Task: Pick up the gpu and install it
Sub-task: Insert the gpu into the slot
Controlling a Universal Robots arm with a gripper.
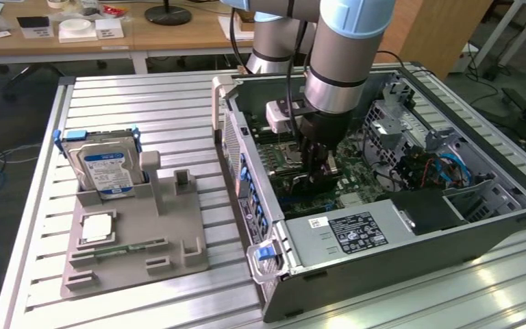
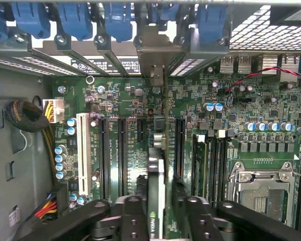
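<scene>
A: Exterior view first. Where's the gripper (image 1: 318, 179)?

B: Down inside the open computer case (image 1: 482, 226), low over the motherboard (image 1: 286, 154). The card itself is hard to make out here; the arm's dark fingers cover it. On the exterior view's left, well apart on the table, the grey fixture (image 1: 135, 257) carries the hard drive (image 1: 106, 171) and the memory stick (image 1: 121, 250).

A: And the wrist view?

B: The gpu (image 2: 157, 198) stands edge-on between the 2 fingers (image 2: 128, 218), its long axis running straight away from the camera toward the silver bracket (image 2: 155, 55) at the case's rear wall. It sits in line with the expansion slots (image 2: 123, 155), seemingly in or right above 1 of them.

A: Clamped on it?

B: I cannot tell: the fingers flank it closely, but contact is unclear.

A: Anything in the way?

B: The blue latches (image 2: 75, 20) crowd the bracket end; capacitors (image 2: 60, 158) and the cable bundle (image 2: 25, 115) lie off to 1 side, clear of the card.
</scene>
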